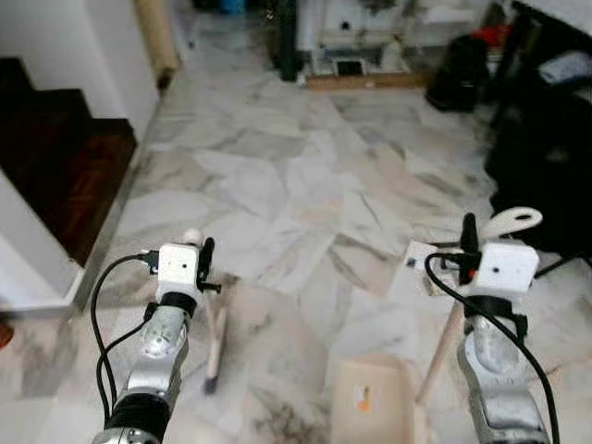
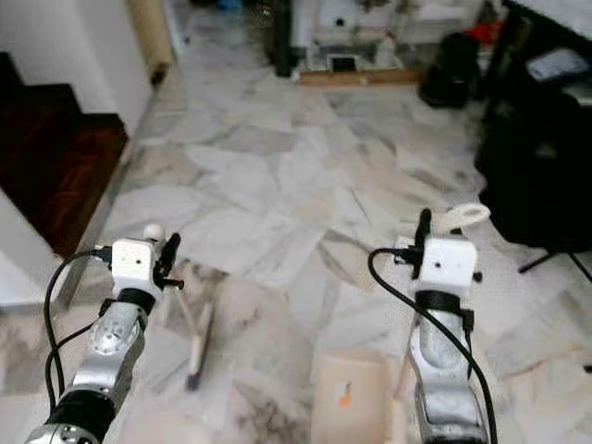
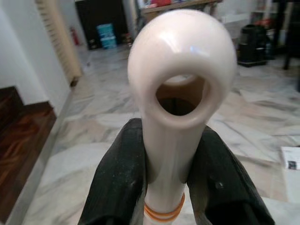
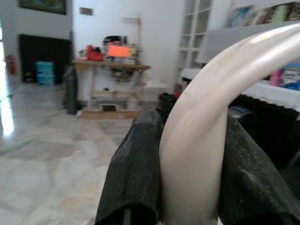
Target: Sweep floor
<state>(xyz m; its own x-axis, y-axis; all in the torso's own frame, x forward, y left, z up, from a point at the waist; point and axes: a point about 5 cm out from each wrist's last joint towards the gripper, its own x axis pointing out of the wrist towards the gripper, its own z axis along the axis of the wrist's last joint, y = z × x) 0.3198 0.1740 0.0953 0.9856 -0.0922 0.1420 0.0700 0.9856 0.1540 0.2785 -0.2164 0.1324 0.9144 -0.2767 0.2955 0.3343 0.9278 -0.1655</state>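
While clamped: broom (image 1: 215, 344) below left gripper (image 1: 205, 264)

No readable text, labels or signs

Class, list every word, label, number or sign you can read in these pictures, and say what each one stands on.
No text can be read.
Dustpan: small orange and grey sticker, too blurred.
Sheet of paper on the floor: dark square mark, too small.
Books on the shelf: spines blurred.
Orange panel on the far table: glowing, no characters legible.
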